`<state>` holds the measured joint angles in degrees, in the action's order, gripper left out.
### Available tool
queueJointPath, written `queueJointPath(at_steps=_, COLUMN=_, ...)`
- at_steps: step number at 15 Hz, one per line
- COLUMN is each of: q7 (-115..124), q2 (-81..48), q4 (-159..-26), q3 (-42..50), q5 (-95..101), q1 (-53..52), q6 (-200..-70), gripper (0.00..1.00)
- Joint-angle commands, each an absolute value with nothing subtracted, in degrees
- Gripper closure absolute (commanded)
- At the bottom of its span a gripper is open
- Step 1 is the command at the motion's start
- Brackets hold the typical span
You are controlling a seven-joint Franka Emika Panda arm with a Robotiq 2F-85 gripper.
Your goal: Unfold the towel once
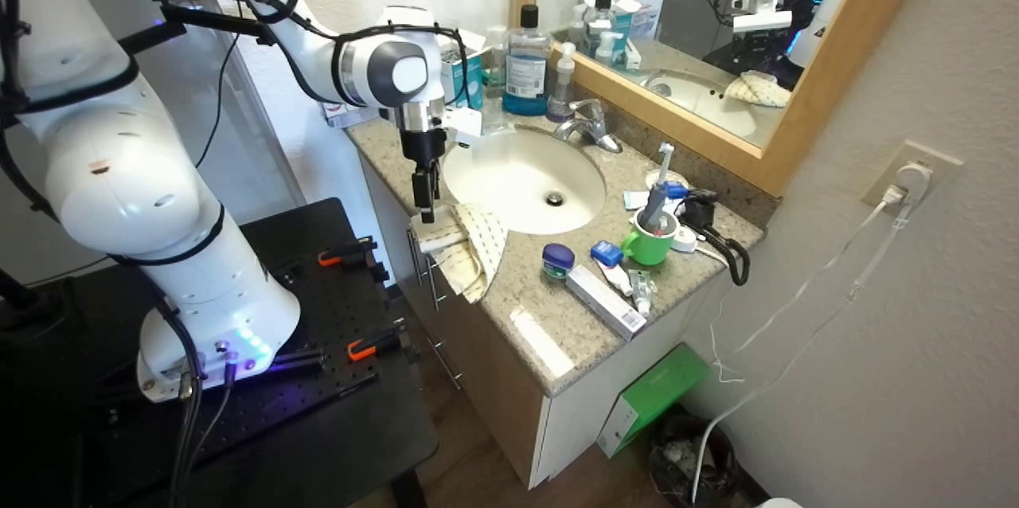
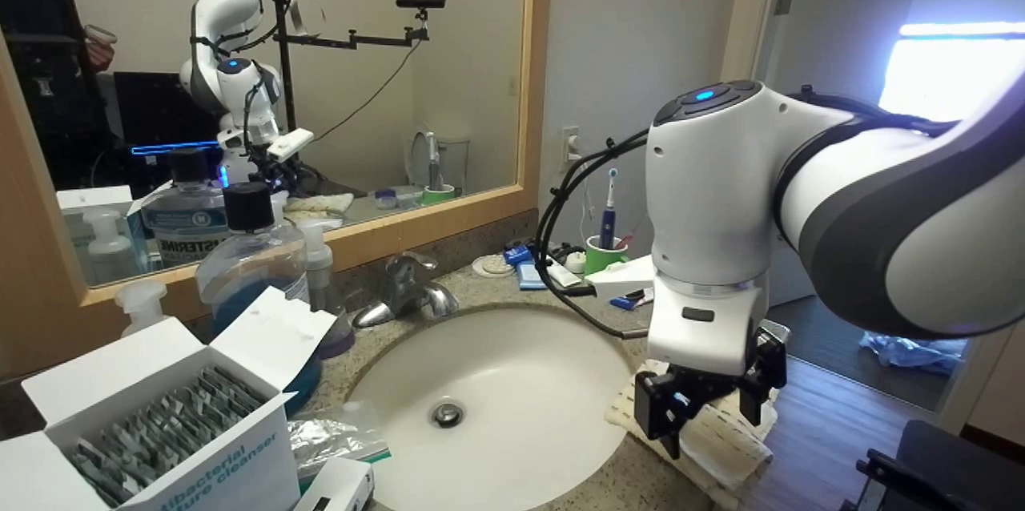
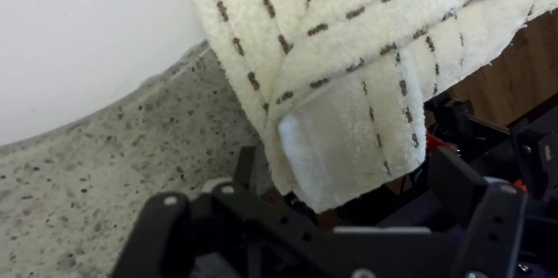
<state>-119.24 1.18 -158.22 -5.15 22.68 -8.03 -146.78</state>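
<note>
The gripper (image 3: pixel 346 158) is hanging spread, holding nothing. Below, by the wrist view, the towel's (image 3: pixel 357 34) near end is showing between its fingers (image 3: pixel 455 177).

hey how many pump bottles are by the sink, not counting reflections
2. One pump bottle stands between the blue mouthwash bottle and the faucet; another pump bottle is partly hidden behind the open box. That box may hide more.

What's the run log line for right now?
gripper: open, nothing held | towel: folds visible, partly overhanging counter | goal: unfold once
</note>
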Motion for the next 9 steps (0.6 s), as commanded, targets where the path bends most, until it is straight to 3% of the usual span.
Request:
queueJointPath(at_steps=1, q7=-120.6, q2=-0.1, q4=-158.4, q3=-5.5, q5=23.7, q1=-7.3, q6=-149.5, gripper=0.0)
queueJointPath(at_steps=6, q7=-121.7, q2=-2.2, q4=-157.3, q3=-5.3, q5=22.9, q1=-6.9, q6=-149.9, gripper=0.0)
queueJointPath(at_steps=7, q7=-121.9, q2=-2.4, q4=-157.2, q3=-5.3, q5=23.0, q1=-6.8, q6=-149.9, gripper=0.16)
queueJointPath(at_steps=9, q7=-122.1, q2=-2.6, q4=-157.1, q3=-5.4, q5=23.2, q1=-6.7, q6=-149.8, gripper=0.35)
